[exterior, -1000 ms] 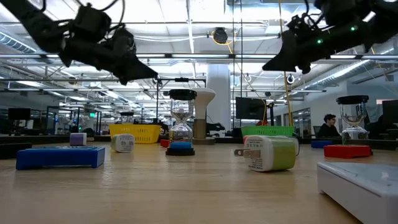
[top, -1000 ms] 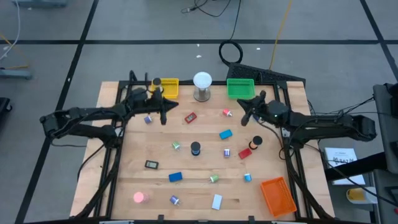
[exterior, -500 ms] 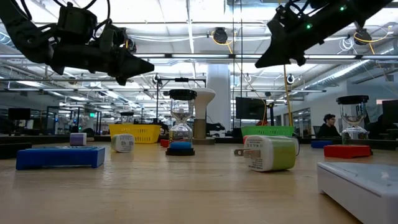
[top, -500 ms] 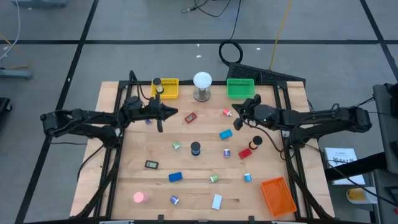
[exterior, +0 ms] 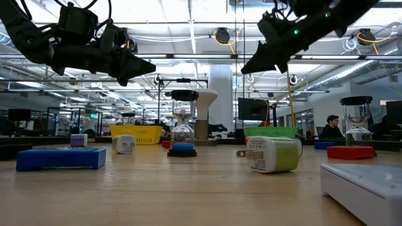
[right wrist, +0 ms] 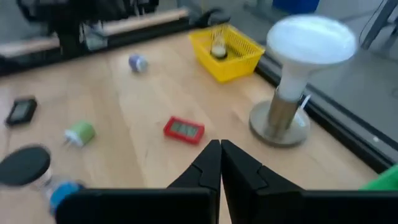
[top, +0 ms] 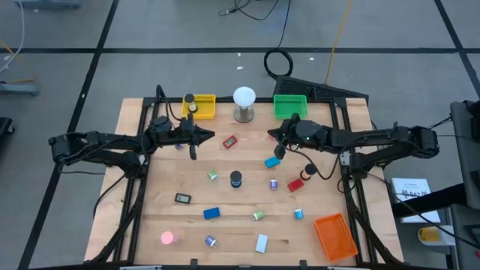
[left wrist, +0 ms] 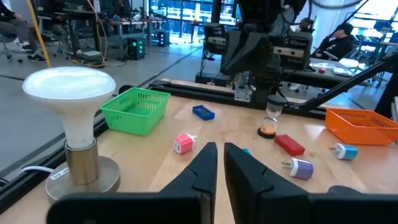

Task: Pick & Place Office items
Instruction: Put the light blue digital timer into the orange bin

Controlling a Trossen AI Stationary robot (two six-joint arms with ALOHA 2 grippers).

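Some twenty small office items are seen scattered over the wooden table [top: 157, 187], none of them held. The red block [top: 229, 140] lies toward the far side of the table, between the two arms, just in front of the white ball on its metal stand [top: 244, 103]; its long axis is set on a slant, one end toward the green tray and the other toward the near left of the table. In the right wrist view the same red block [right wrist: 183, 129] is shown flat on its broad face, its pale panel upward. A blue block [top: 271, 161] lies just below and beside the right gripper [top: 278, 142], its long axis also slanted, running roughly across the table. The black round cap [top: 236, 178] stands near the middle, and the pink disc [top: 167, 238] is well apart, at the near left corner.

The step in hand is judged to be an approach: nothing is yet grasped, and both arms are held above the boards. The right gripper is seen in its own wrist view with its fingers pressed together and empty. The left gripper [top: 201, 135] is held just beside the yellow tray, its fingers [left wrist: 202, 165] nearly touching, a thin gap between them, and nothing in them.

For the next move, an opening of the jaws would be called for, then a descent with the fingers set across the short side of the chosen block.
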